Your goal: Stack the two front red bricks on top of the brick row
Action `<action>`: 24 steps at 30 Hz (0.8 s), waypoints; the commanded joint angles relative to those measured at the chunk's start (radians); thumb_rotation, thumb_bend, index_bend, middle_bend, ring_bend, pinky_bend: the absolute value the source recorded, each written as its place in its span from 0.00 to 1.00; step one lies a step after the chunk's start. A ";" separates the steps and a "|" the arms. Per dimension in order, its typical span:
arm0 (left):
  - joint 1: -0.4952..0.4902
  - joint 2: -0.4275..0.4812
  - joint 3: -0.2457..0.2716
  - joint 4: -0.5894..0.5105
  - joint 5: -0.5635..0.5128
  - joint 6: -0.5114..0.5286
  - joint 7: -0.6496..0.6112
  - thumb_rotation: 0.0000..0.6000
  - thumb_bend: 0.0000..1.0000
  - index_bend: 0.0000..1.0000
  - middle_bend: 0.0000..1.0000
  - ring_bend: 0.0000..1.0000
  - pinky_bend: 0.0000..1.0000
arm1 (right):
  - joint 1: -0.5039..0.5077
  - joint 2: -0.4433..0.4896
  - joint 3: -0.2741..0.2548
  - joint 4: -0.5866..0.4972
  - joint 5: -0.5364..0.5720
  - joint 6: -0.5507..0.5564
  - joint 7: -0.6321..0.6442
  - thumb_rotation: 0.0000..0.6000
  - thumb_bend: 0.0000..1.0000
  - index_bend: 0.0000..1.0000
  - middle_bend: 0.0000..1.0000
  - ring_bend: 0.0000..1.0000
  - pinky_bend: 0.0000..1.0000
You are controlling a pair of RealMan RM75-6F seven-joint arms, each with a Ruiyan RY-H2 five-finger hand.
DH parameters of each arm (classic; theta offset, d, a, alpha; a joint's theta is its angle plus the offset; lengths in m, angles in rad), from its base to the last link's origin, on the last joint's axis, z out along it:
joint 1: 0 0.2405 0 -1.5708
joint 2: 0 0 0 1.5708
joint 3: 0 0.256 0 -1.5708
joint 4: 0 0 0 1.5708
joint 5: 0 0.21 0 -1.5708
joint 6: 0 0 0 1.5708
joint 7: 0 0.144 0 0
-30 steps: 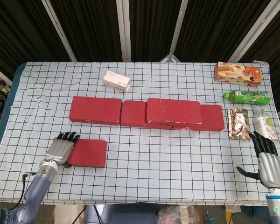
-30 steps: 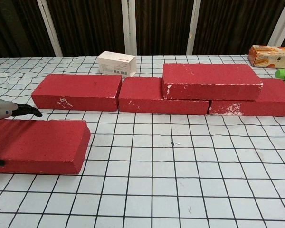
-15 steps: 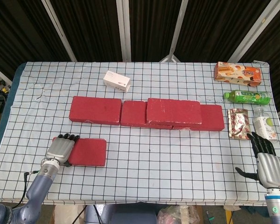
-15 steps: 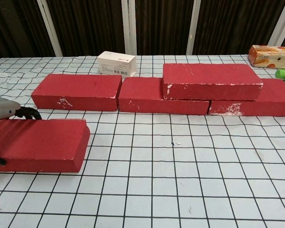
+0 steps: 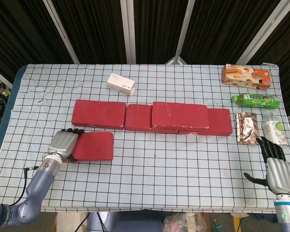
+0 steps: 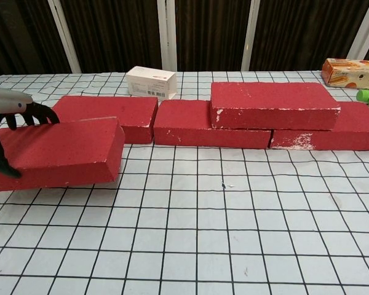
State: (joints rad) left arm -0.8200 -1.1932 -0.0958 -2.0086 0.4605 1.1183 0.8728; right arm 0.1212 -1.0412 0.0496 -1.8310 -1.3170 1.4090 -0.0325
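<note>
Brick (image 6: 55, 150) in left hand (image 5: 63, 144), row (image 5: 150, 116) behind

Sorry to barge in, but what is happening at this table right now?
The robot's left hand grips a loose red brick by its end and holds it tilted in front of the brick row. One brick already lies on top of that row. The right hand is open, holding nothing.
</note>
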 commanded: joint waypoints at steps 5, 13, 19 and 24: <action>-0.270 0.089 -0.115 -0.027 -0.416 0.016 0.227 1.00 0.00 0.22 0.21 0.17 0.25 | 0.008 -0.013 0.024 0.013 0.056 -0.024 -0.030 1.00 0.15 0.00 0.00 0.00 0.00; -0.415 0.065 -0.174 0.076 -0.586 0.069 0.325 1.00 0.00 0.22 0.20 0.17 0.24 | 0.012 -0.023 0.040 0.015 0.095 -0.034 -0.063 1.00 0.15 0.00 0.00 0.00 0.00; -0.464 0.000 -0.183 0.202 -0.606 0.059 0.349 1.00 0.00 0.22 0.19 0.17 0.24 | 0.010 -0.028 0.048 0.014 0.110 -0.033 -0.077 1.00 0.15 0.00 0.00 0.00 0.00; -0.478 -0.058 -0.169 0.312 -0.586 -0.014 0.353 1.00 0.00 0.22 0.19 0.16 0.23 | 0.010 -0.031 0.054 0.015 0.128 -0.037 -0.092 1.00 0.15 0.00 0.00 0.00 0.00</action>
State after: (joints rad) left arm -1.2857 -1.2197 -0.2713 -1.7411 -0.1377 1.1377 1.2198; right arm 0.1317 -1.0710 0.1026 -1.8166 -1.1912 1.3725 -0.1225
